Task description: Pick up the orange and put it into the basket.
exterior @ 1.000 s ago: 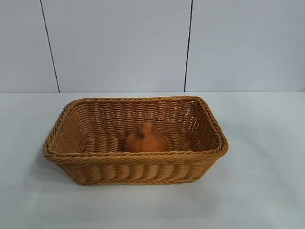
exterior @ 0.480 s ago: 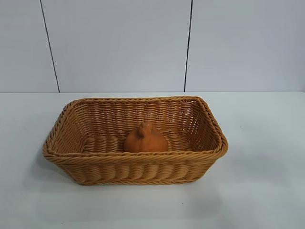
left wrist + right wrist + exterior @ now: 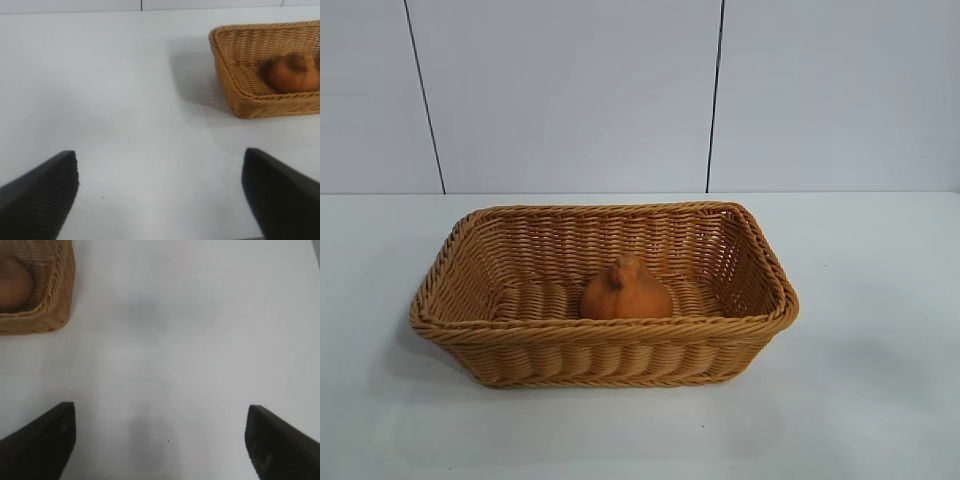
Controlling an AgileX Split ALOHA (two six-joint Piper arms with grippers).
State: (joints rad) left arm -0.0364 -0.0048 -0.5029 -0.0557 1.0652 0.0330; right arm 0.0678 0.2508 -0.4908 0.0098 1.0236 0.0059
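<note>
The orange (image 3: 626,290) sits inside the basket (image 3: 605,340) on the white table (image 3: 880,300), job apparently done, while the left gripper (image 3: 160,192) and right gripper (image 3: 160,440) hover spread wide and empty over bare tabletop.

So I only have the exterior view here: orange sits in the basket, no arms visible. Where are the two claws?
Observer: The left claw is open above bare table, away from the basket, holding nothing.
Operator: And the right one?
Observer: The right claw is open too, over bare table, with only a corner of the basket in its wrist view.
Operator: Is anything touching the orange?
Observer: No. The left wrist view shows the orange lying alone on the basket floor, its knobby bump up.
</note>
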